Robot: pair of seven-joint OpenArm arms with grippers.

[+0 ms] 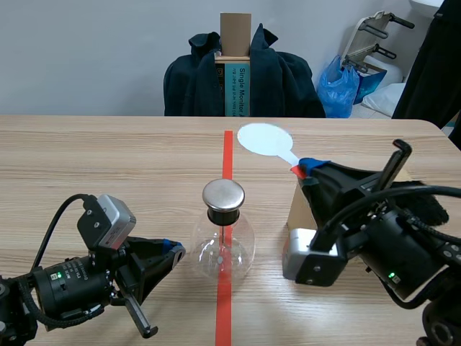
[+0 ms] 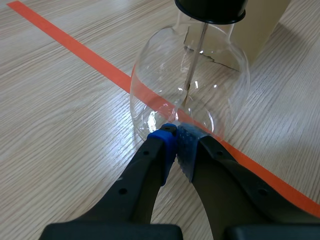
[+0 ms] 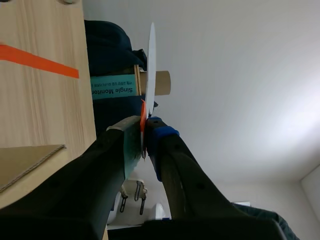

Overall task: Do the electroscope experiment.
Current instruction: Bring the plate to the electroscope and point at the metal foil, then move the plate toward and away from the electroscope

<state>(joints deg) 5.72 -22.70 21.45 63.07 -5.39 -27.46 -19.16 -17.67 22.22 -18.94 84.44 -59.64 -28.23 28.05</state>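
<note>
Left gripper (image 1: 171, 251): pads pressing together, tips just short of clear round glass electroscope flask with metal cap (image 1: 223, 241), standing near table (image 1: 108, 166) middle. Right gripper (image 1: 308, 169) pinching white round paddle (image 1: 265, 138) by red handle (image 1: 296, 171). Risk: left push tipping flask; thin paddle slipping.

Capped glass electroscope (image 1: 223, 241) upright; wht paddle (image 1: 264, 138) raised.

Flask (image 1: 223, 249): clear glass, glossy, bright highlights on the bulb. Cap (image 1: 223, 194): brushed metal, dull sheen; black matt collar (image 1: 222, 215) below; thin metal rod (image 2: 194, 60) inside. Table (image 1: 108, 158): wood grain, smooth, satin. Disc (image 1: 265, 138): white, thin, flat, matt; plastic or card, cannot tell. Box (image 1: 299, 207): plain brown cardboard, matt. Left gripper (image 2: 176, 131): matt black plastic fingers (image 2: 145, 170), blue dotted pads (image 2: 186, 145), rubbery look. Jacket (image 1: 281, 79): dark cloth, matt.
</note>
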